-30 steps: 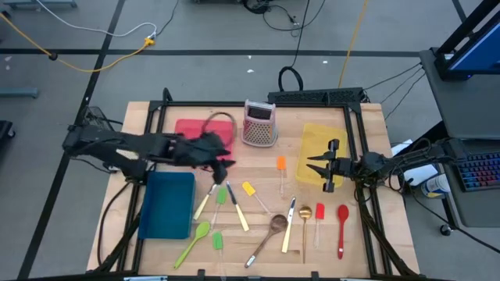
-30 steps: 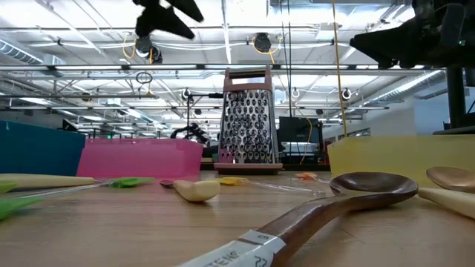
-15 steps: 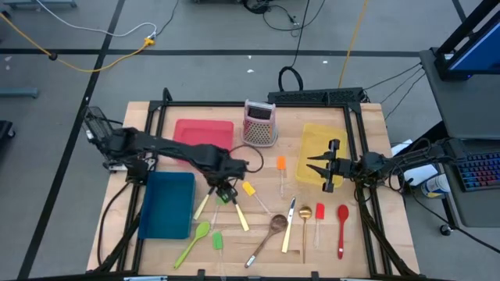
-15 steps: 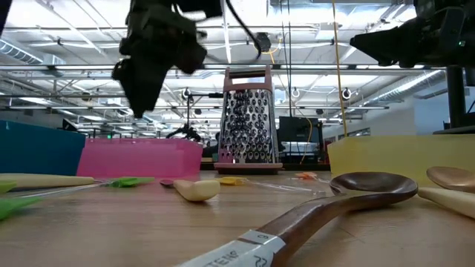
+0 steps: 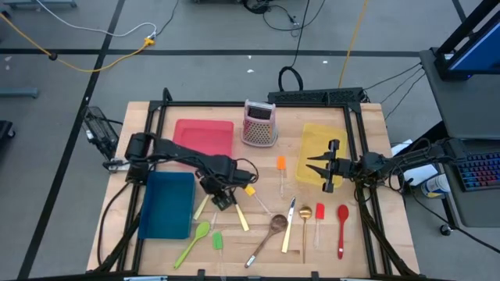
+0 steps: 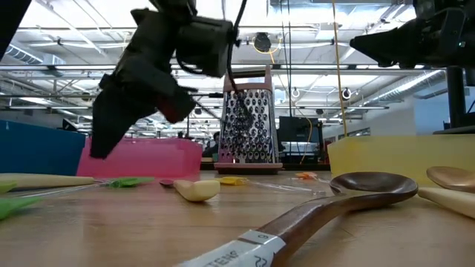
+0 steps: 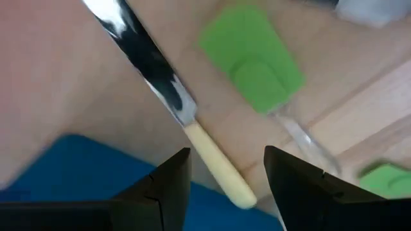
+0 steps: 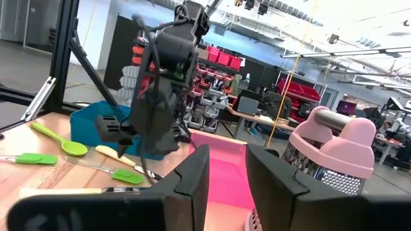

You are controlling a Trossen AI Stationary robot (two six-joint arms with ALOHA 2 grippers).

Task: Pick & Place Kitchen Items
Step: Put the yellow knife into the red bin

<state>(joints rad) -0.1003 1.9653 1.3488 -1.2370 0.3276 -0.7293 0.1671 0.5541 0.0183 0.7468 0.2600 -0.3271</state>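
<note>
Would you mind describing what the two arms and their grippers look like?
Both arms are matte black, jointed, with black cables alongside. The left gripper and right gripper each end in two dark, angular, tapering fingers. No markings are visible.

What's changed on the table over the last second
The left gripper swung from beside the red tray toward the front and came down, open, over a cream-handled knife beside the blue bin. Nothing is grasped yet. The right gripper and the utensils stayed put.

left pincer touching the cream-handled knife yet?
Apart. In the left wrist view the left pincer is open, fingers either side of the cream-handled knife, with bare table showing between each finger and the handle.
</note>
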